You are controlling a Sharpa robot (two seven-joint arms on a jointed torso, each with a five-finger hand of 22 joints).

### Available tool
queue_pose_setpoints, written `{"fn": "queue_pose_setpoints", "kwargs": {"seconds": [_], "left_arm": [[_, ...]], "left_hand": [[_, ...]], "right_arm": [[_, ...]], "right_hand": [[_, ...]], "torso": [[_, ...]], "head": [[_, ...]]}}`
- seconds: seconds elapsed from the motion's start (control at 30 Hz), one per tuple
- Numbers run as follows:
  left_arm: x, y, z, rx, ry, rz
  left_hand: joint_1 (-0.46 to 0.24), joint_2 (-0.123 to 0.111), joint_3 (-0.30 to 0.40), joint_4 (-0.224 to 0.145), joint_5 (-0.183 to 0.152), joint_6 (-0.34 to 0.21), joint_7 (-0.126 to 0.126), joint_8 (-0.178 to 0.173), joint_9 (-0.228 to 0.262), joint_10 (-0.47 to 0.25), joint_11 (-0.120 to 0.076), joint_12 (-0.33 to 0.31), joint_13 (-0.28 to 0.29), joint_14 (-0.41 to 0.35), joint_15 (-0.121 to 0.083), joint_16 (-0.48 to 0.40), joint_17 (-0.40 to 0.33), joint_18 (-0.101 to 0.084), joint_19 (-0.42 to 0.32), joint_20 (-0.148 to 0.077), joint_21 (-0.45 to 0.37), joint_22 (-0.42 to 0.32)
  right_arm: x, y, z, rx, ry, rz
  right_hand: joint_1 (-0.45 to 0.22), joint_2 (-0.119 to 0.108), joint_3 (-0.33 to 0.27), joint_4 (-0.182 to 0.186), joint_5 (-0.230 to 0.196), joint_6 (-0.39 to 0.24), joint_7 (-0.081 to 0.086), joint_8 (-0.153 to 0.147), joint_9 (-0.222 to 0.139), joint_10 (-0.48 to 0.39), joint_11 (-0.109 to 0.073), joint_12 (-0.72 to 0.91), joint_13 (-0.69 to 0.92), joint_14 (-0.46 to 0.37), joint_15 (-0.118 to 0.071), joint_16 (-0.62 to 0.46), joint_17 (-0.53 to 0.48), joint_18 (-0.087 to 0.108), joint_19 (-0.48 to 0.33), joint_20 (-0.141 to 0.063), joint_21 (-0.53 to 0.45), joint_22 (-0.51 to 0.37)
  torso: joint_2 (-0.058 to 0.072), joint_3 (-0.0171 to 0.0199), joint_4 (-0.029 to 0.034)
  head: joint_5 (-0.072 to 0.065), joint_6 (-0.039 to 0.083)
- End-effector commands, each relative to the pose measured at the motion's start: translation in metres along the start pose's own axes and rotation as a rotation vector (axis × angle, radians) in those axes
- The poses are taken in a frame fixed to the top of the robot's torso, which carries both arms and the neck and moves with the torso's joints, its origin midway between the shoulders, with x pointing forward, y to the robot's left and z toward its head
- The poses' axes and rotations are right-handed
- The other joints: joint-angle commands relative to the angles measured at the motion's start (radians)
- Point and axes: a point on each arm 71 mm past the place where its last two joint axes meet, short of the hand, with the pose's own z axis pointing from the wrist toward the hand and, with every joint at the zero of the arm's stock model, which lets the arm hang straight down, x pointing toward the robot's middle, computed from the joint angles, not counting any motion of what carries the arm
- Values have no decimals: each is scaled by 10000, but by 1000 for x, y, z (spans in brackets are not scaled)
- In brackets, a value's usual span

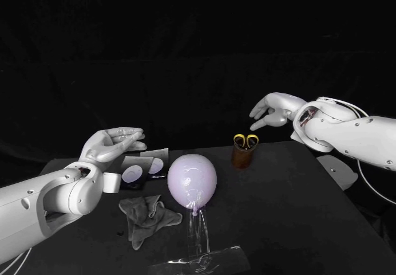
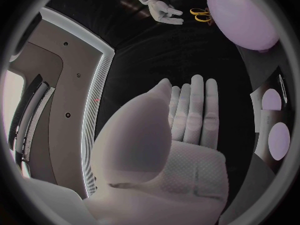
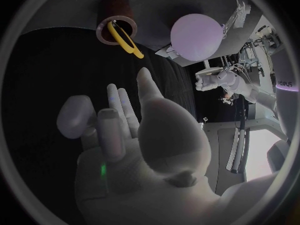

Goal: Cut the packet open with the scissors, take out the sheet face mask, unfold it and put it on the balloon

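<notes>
The scissors [image 1: 245,139] had their blades hidden inside the holder [image 1: 242,158] behind the balloon [image 1: 192,179]; the left arm [image 1: 58,197] covered part of the packet [image 1: 147,168] beside it.

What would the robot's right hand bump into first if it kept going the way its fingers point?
Most likely the yellow-handled scissors standing in the brown cup. The right hand is empty and its fingers aim there, though depth is unclear.
</notes>
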Motion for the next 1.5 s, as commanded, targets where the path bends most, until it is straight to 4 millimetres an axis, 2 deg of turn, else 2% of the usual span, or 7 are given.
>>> {"fn": "queue_pose_setpoints", "kwargs": {"seconds": [0.03,0.1,0.23,0.43,1.13,1.33,1.5], "left_arm": [[3,-2,1,67,146,-184],[3,-2,1,67,147,-185],[3,-3,1,62,147,-184],[2,-2,2,44,124,-174],[1,-1,3,-49,103,-180],[1,-1,3,-92,94,-222],[2,-1,3,-109,104,-249]], "left_hand": [[-27,-60,21,51,-8,1,62,-69,-12,-6,75,-45,-4,25,19,26,15,100,-34,29,69,13],[-50,-67,19,53,-8,-2,66,-79,-15,-5,78,-63,-2,25,21,25,28,101,-35,31,71,13],[-72,-76,15,54,-8,-6,71,-88,-17,-3,81,-79,-1,24,24,25,38,101,-38,33,71,12],[-114,-92,8,54,-8,-14,81,-107,-22,-1,88,-109,1,24,28,23,59,102,-41,38,72,10],[-133,-85,13,53,-7,-15,88,-118,-24,4,91,-128,3,25,30,23,75,104,-42,41,73,9],[-156,-50,33,55,-8,-14,102,-131,-27,8,98,-155,5,28,32,23,96,107,-41,42,77,8],[-168,-33,42,57,-8,-11,105,-135,-27,12,101,-165,6,28,34,23,104,108,-40,43,78,8]], "right_arm": [[4,-2,-1,475,734,-1446],[5,-2,-1,534,850,-1547],[8,-2,-2,620,1155,-1645],[14,-2,-2,645,1525,-1214],[37,4,4,514,2156,-462],[40,3,5,587,2316,-267],[39,0,5,718,2096,-459]], "right_hand": [[35,-1039,1231,1220,-111,-29,-1,-61,82,-113,-12,-12,12,549,51,61,78,-64,-66,15,39,86],[278,-1438,1505,1982,-163,-34,21,-90,127,-133,-11,-2,5,547,64,81,68,-70,-64,28,58,155],[764,-1694,1367,3084,-181,-39,25,-121,205,-125,8,-5,-11,545,68,122,70,-73,-73,36,62,230],[1145,-1685,1170,3786,-148,20,22,-103,285,-28,-6,13,-8,542,60,152,69,-81,-54,30,86,323],[1637,-1082,1535,3760,-250,346,-133,45,439,550,-164,86,42,598,-76,291,295,-132,113,-44,284,678],[1950,-633,2059,3770,-142,485,-233,59,474,795,-273,45,8,605,-158,319,321,-143,154,-124,341,791],[2563,-230,3218,3672,-262,691,-383,133,559,1142,-415,1,-74,603,-303,338,327,-151,171,-227,384,887]], "torso": [[65,18,9],[76,23,10],[64,22,-7],[63,21,-2],[80,21,-2],[78,19,0],[73,17,3]], "head": [[-26,55],[-39,66],[-40,50],[-67,81],[-57,33],[-80,25],[-91,72]]}}
